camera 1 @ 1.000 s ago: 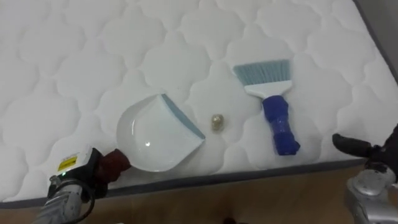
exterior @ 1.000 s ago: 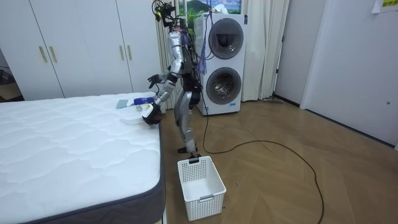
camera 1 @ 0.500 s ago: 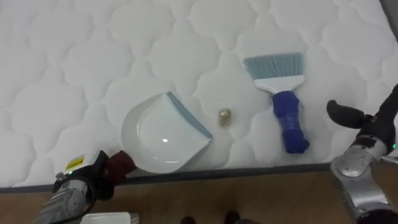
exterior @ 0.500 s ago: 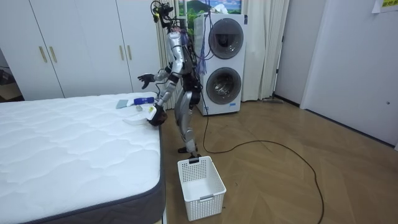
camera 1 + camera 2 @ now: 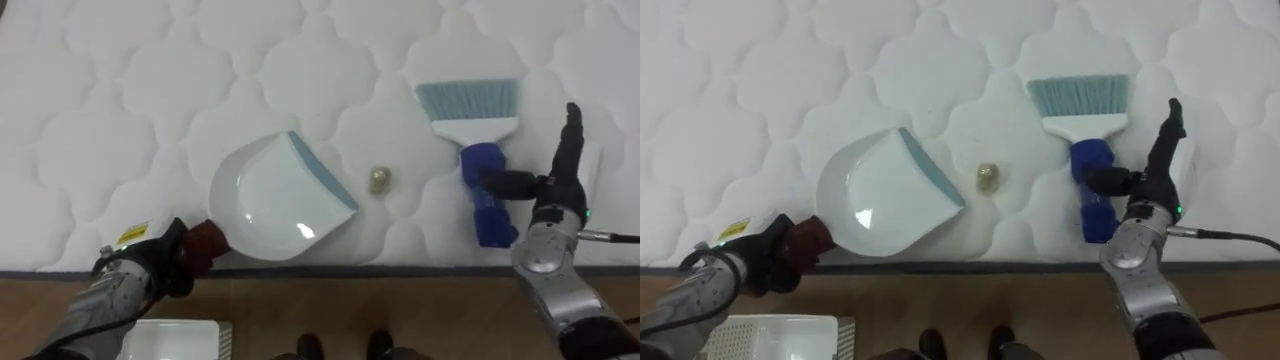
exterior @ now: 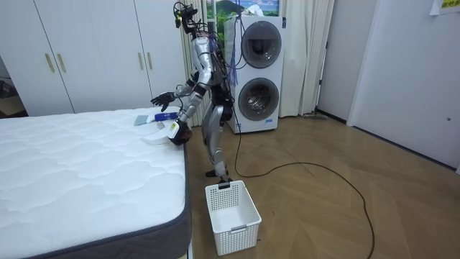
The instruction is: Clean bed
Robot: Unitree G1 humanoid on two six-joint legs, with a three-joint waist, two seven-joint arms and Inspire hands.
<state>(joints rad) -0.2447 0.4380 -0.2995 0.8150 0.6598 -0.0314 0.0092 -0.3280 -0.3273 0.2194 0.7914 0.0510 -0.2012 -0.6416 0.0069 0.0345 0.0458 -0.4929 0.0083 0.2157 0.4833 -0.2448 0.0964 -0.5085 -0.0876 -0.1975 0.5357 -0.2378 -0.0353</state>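
White dustpan (image 5: 275, 205) near mattress (image 5: 100, 100) edge | left robot hand (image 5: 160, 262) grips it | right robot hand (image 5: 555, 195) spread, seemingly above brush (image 5: 480, 150)

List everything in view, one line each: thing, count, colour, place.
bed: one, white quilted mattress, under the tools.
dustpan: one, white with a red handle, near the bed's edge.
scrap: one, tan, between dustpan and hand brush.
hand brush: one, blue handle, pale blue bristles, lying on the bed.
basket: one, white, on the wood floor beside the bed.
laundry machines: two, white, stacked behind the robot.
left hand: shut round the dustpan's handle.
right hand: open, at the brush's handle.
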